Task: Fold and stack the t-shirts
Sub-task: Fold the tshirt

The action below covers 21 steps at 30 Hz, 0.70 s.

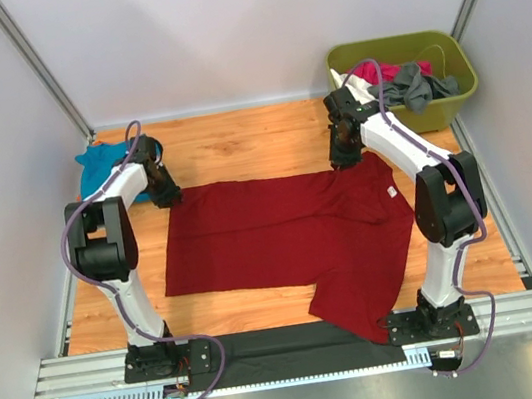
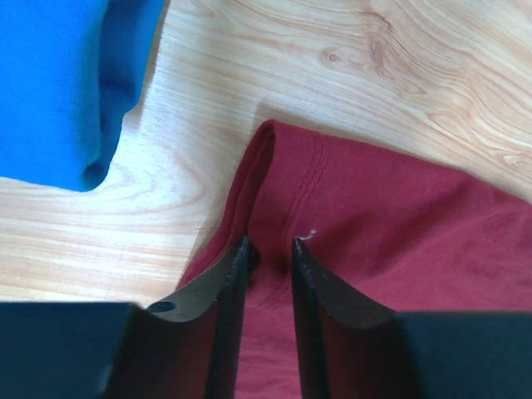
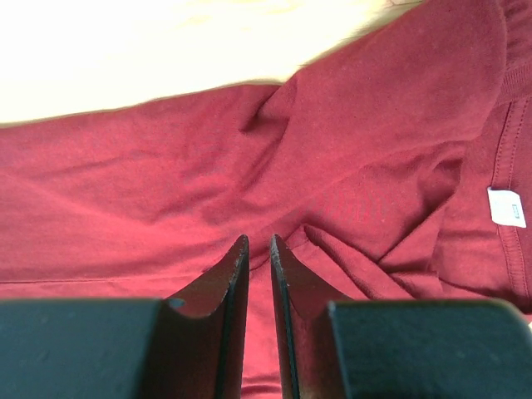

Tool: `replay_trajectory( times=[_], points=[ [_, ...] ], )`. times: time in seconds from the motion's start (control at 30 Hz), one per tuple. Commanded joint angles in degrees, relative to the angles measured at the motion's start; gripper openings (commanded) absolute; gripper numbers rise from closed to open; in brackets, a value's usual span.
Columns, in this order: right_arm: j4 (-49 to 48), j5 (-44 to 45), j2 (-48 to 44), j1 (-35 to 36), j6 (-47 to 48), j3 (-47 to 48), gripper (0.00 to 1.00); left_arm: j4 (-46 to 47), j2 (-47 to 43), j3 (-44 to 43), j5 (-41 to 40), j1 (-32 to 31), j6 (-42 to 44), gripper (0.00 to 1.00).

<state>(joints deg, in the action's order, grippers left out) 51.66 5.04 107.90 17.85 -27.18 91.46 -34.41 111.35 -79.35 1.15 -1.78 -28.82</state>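
Left hand (image 2: 270, 245) closes on the dark red shirt; right hand (image 3: 259, 241), near-closed, hovers above it.

This is a robotics lab test cell: a left arm (image 1: 115, 234) and a right arm (image 1: 424, 174) are bolted to a slotted aluminium rail (image 1: 526, 305) at the near edge of a wooden table (image 1: 247, 142), with purple cables (image 1: 65, 236) looping along them. Plain white panels (image 1: 249, 30) held in metal posts (image 1: 34, 64) box the table in on three sides. A red shirt (image 1: 281, 232) spread on the wood and a green bin (image 1: 393, 42) of clothes (image 1: 410, 84) at the far corner lie inside this rig.
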Motion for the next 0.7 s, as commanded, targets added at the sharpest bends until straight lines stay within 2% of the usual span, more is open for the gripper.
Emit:
replay_trajectory(
  times=[0.0, 0.07, 0.17, 0.2, 0.57, 0.67],
  points=[
    [-0.07, 0.41, 0.12, 0.35, -0.59, 2.41, 0.18, 1.72, 0.88, -1.15, 0.96, -0.15, -0.45, 0.33],
    [0.19, 0.41, 0.12, 0.35, -0.42, 2.58, 0.18, 1.46, 2.11, -2.2, 0.79, -0.07, -0.54, 0.28],
    [0.37, 0.5, 0.3, 0.35, -0.33, 2.93, 0.18, 1.01, 3.08, -4.4, 0.61, -0.06, -0.36, 0.1],
    [0.46, 0.59, 0.3, 0.35, -0.42, 3.02, 0.18, 1.45, 2.82, -4.5, 0.18, -0.06, -0.36, 0.0],
    [0.55, 0.59, 0.91, 0.35, -0.07, 3.46, 0.17, 5.23, -0.6, -7.04, -1.06, 1.43, 0.34, 0.0],
    [0.72, 0.32, 1.0, 0.35, 0.11, 3.46, 0.17, 5.67, -0.7, -6.7, -4.13, 2.73, 0.6, 0.0]
  ],
)
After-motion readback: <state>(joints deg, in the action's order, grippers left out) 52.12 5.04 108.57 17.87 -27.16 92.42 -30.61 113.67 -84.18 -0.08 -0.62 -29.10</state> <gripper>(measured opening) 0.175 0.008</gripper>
